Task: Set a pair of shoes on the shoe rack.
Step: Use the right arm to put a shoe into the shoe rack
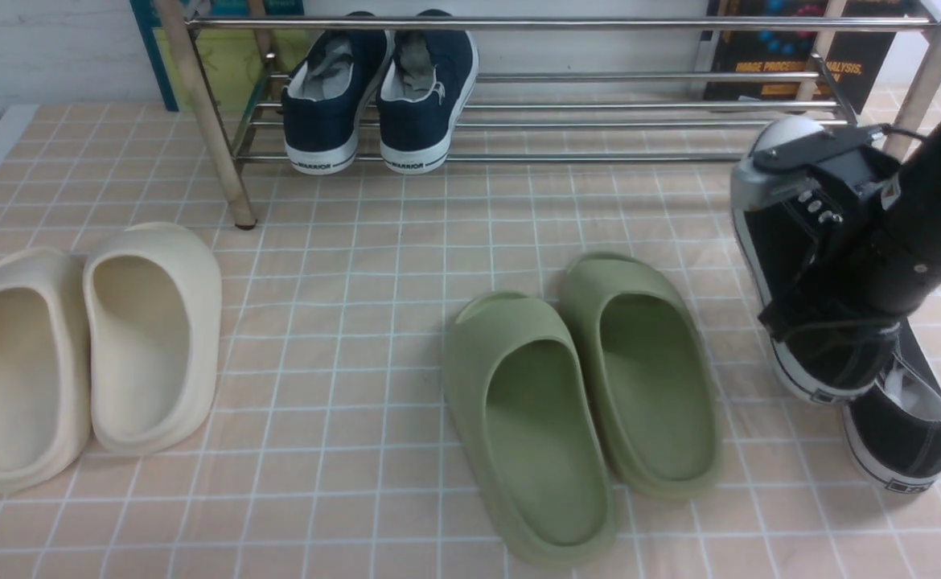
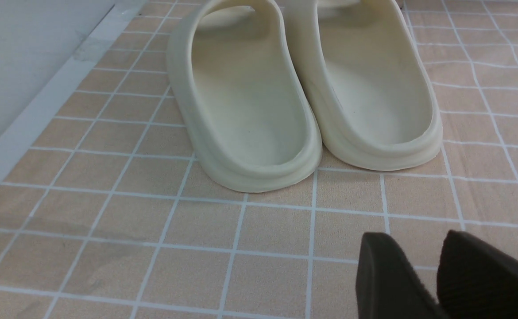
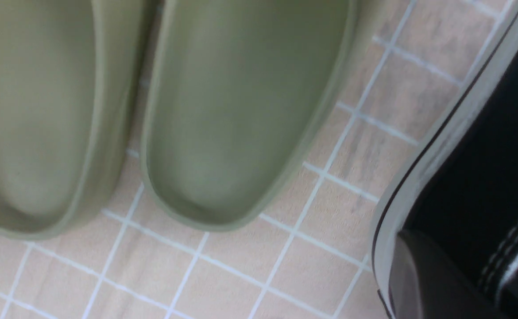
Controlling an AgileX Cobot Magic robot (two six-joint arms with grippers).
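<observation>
— We're looking at a peach-coloured tiled floor (image 1: 342, 265) with white grid lines. The chrome shoe rack (image 1: 599, 158) runs along the back of it, against a pale wall. What do we have on the rack?

— Just a pair of navy sneakers (image 1: 374, 96), heels toward us, on the lower bars near its left end. In front, on the tiles, we see cream slides (image 1: 149, 338) at the left and olive slides (image 1: 647, 370) in the middle.

— And the black pair?

— Both are at the far right, in front of the rack's right end, and neither is on it. We find one black sneaker (image 1: 772, 241) tipped up, its white toe cap raised toward the rack and its heel low. The other black sneaker (image 1: 909, 434) lies flat on the floor just by that heel, nearer to us and partly covered by it.

— What about the right gripper (image 1: 820, 310)?

— Its fingers are pressed together on the tipped-up sneaker, and the arm reaches down over the laces. In the right wrist view we see one dark finger (image 3: 423, 279) beside the white sole edge. We cannot tell whether the heel is clear of the tiles.

— And the left gripper (image 2: 416, 243)?

— It sits low at the left, near the heels of the cream slides but apart from them. Its two fingers (image 2: 387, 279) stand spread with only floor between them.
</observation>
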